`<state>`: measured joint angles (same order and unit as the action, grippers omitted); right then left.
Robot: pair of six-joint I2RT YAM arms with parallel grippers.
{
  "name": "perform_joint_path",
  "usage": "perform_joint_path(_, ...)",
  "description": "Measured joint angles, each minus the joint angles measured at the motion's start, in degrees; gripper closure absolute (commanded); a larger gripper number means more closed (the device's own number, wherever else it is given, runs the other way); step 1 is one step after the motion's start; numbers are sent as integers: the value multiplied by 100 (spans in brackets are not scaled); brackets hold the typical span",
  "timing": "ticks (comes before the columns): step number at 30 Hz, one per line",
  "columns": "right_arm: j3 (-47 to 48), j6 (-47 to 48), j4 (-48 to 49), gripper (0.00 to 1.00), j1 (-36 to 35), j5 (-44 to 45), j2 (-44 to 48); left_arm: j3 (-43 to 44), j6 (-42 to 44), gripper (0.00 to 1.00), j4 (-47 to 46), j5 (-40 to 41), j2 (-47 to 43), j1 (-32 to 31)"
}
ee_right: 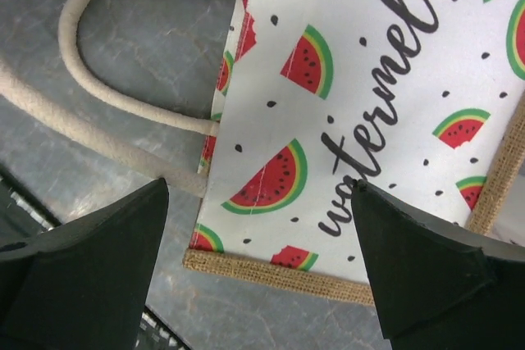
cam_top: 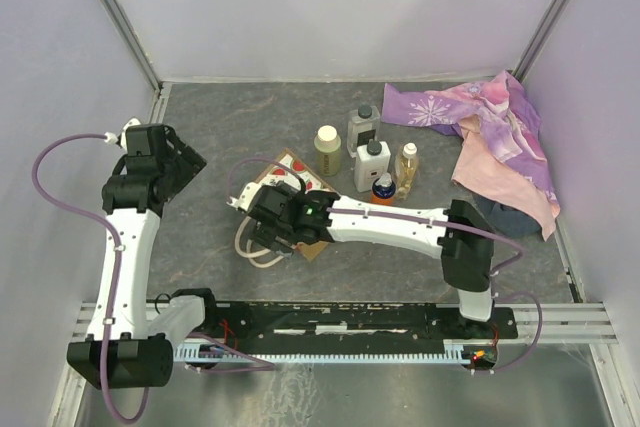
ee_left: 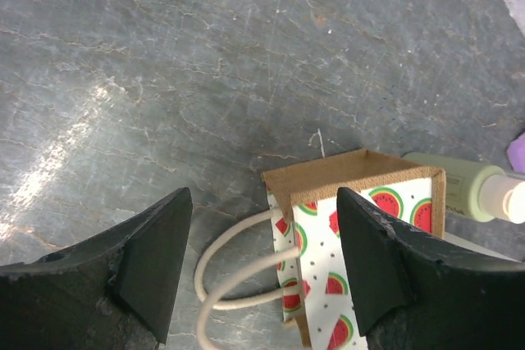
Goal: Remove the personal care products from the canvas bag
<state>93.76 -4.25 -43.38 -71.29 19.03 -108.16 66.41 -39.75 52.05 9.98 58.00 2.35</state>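
Note:
The canvas bag [cam_top: 292, 169] lies flat on its side on the table, watermelon panel up, cream handles [cam_top: 248, 249] pointing toward the near edge. My right gripper [cam_top: 264, 221] hovers open just above it; the right wrist view shows the panel [ee_right: 369, 79] and handles [ee_right: 107, 104] between my open fingers [ee_right: 261, 186]. My left gripper [cam_top: 186, 161] is open and empty, to the left of the bag and apart from it [ee_left: 262, 198]. Several bottles stand right of the bag: pale cream-capped [cam_top: 327, 149], white boxy dark-capped [cam_top: 372, 165], orange blue-topped [cam_top: 383, 188], slim yellowish [cam_top: 407, 169].
Another clear dark-capped bottle [cam_top: 362, 127] stands behind the others. A purple-pink floral cloth [cam_top: 490, 132] is bunched at the back right. The left wrist view shows the bag [ee_left: 324, 239], its handles [ee_left: 230, 276] and the pale bottle [ee_left: 459, 190]. Side walls enclose the table.

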Motion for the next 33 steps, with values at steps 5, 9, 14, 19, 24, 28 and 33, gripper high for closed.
perform_joint_path(5, 20, 181, 286, 37, 0, 463, -374, 15, 0, 22, -101, -262, -59, 98)
perform_joint_path(9, 13, 234, 352, 49, 4, 723, -581, -17, 0, 21, -164, -391, -144, 122)
perform_joint_path(14, -308, 190, 522, 22, 4, 890, -365, -20, 0, 22, -162, -417, -166, 125)
perform_joint_path(19, -831, 197, 555, 15, 4, 931, 129, -20, 0, 22, -166, -459, -166, 133)
perform_joint_path(24, -1008, 190, 616, 14, 4, 977, 345, -22, 0, 22, -168, -522, -166, 133)
perform_joint_path(28, -1012, 208, 702, 35, 4, 1204, 304, -26, 0, 22, -170, -586, -166, 133)
perform_joint_path(33, -1010, 262, 911, 91, 4, 1445, 9, -26, 0, 22, -168, -586, -168, 133)
